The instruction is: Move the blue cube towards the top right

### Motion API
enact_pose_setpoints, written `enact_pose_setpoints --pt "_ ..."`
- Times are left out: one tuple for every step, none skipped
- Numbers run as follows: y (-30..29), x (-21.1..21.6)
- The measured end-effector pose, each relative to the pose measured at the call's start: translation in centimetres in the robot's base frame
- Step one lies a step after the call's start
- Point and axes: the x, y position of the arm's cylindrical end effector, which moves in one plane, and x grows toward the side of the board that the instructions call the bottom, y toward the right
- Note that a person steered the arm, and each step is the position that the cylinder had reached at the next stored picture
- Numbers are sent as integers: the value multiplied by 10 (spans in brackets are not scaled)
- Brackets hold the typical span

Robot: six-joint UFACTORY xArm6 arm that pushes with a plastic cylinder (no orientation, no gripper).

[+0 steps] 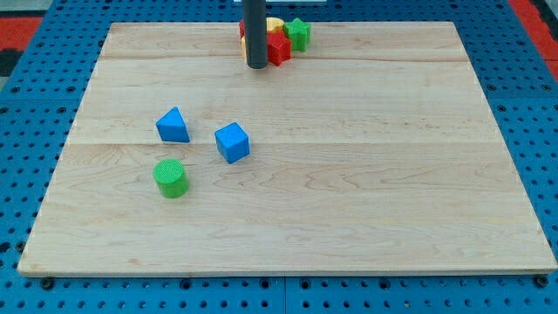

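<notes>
The blue cube (232, 142) lies on the wooden board (349, 174), left of centre. My tip (256, 66) is at the view's top, well above and slightly right of the cube, not touching it. A blue triangular block (173, 126) lies just left of the cube and a little higher. A green cylinder (171, 178) lies below that, at the cube's lower left.
A cluster of blocks sits at the board's top edge right beside my tip: a red block (279, 48), a green star-shaped block (298, 33) and a yellow block (274, 24), partly hidden by the rod. A blue pegboard (532, 105) surrounds the board.
</notes>
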Motion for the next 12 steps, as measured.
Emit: enact_pose_setpoints --pt "0 2" --pt "0 2" --pt "0 2" --pt "-3 24" --pt "-7 65" --pt "2 98" --pt "84 110" --pt "82 196" --pt "-7 235" --pt "-73 209" --pt "-56 171" --pt "-7 163"
